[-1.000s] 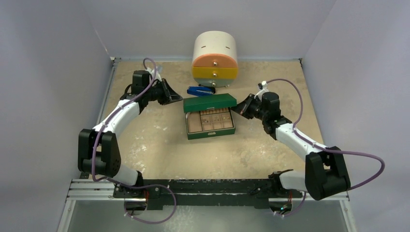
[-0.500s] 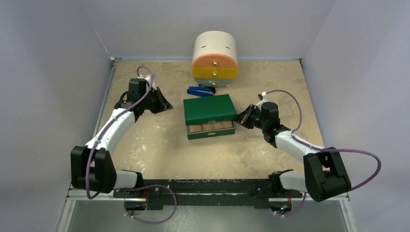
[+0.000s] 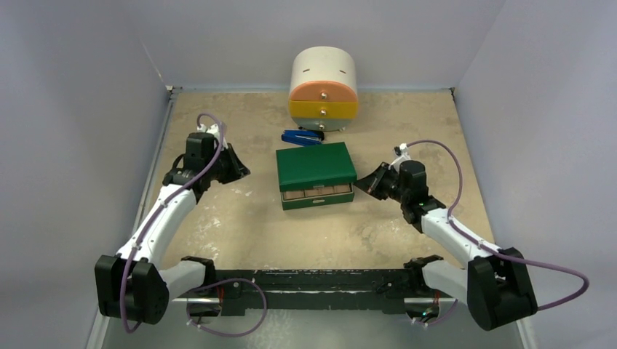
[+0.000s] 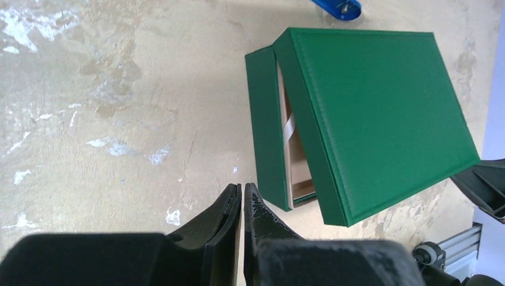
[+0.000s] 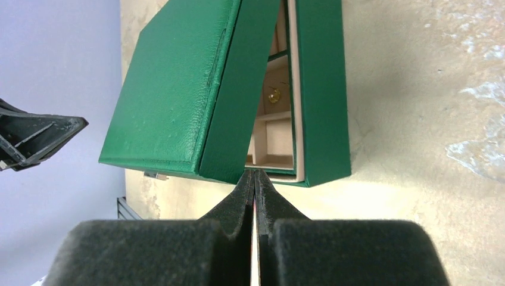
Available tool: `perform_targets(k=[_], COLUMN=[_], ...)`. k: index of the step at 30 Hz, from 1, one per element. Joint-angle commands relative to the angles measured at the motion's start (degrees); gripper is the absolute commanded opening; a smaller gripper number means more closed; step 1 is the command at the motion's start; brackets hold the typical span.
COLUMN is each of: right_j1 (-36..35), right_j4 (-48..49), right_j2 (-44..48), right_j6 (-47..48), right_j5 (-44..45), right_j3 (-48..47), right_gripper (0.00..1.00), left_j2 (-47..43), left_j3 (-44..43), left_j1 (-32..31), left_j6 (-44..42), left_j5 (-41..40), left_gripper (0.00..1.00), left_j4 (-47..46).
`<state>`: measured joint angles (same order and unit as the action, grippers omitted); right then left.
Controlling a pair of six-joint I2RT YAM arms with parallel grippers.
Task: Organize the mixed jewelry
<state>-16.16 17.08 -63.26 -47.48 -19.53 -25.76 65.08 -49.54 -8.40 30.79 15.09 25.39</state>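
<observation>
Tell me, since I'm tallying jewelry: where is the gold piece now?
Right wrist view: the gold piece lies in a tan compartment of the green box, just under the edge of the nearly shut lid, ahead of the shut right gripper.

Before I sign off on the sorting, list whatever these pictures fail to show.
Top view: the green lid covers every compartment except the front row, its contents too small to see.
Right wrist view: one gold piece shows through the gap; the lid hides the rest.
Left wrist view: the lid leaves only a tan sliver.
The drawer unit: drawers shut, insides hidden.
</observation>
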Motion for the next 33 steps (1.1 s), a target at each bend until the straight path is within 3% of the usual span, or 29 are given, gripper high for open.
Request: perform_targets(k=[1, 7, 16, 23, 33], right_j1=[-0.04, 0.00, -1.62, -13.71, -25.30], right_j4=[-3.73, -9.60, -16.89, -21.15, -21.21], right_j2=[3.05, 6.56, 10.64, 6.83, -5.50], right_j6=[3.03, 5.21, 7.39, 8.72, 10.71], right_j5=[1.15, 3.88, 6.74, 15.59, 23.90], right_j3=[-1.18, -0.85, -3.63, -11.78, -22.83], right_gripper=[0.00, 0.00, 0.00, 0.00, 0.00], left_j2=[-2.17, -3.09, -4.00, -3.87, -3.47], left_j3=[1.99, 1.98, 1.56, 1.64, 1.57], left_j1=[-1.13, -5.28, -5.65, -5.59, -5.59], left_j6=[-1.52, -1.91, -2.06, -2.13, -2.48], left_j5=[-1.09, -3.78, -5.20, -4.46, -4.04], left_gripper=[0.06, 0.06, 0.07, 0.07, 0.08], left_j4=[-0.34, 0.61, 0.81, 0.83, 1.12])
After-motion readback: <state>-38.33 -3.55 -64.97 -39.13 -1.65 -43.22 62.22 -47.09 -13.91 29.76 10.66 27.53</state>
